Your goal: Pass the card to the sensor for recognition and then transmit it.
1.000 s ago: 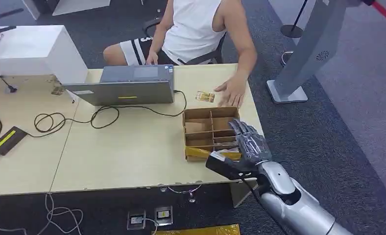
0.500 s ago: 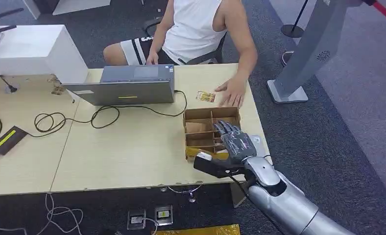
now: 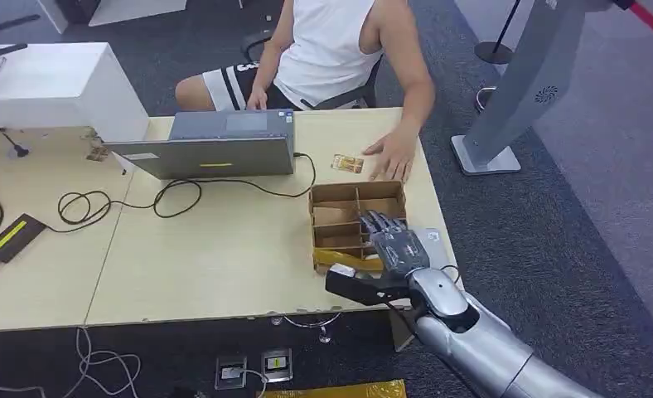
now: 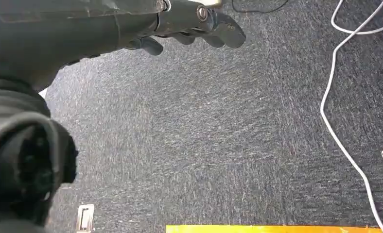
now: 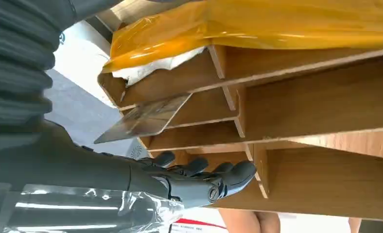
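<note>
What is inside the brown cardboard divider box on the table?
The brown cardboard divider box has yellow tape stuck along its near wall and a tilted card in one compartment. The right robot hand covers the compartments under it.

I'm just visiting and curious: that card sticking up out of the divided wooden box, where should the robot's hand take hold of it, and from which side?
Probably by the free corner of the card that juts past the wooden box divider, coming from the open side. It leans tilted, lower part hidden in its compartment, so only that edge gives the fingers both faces.
</note>
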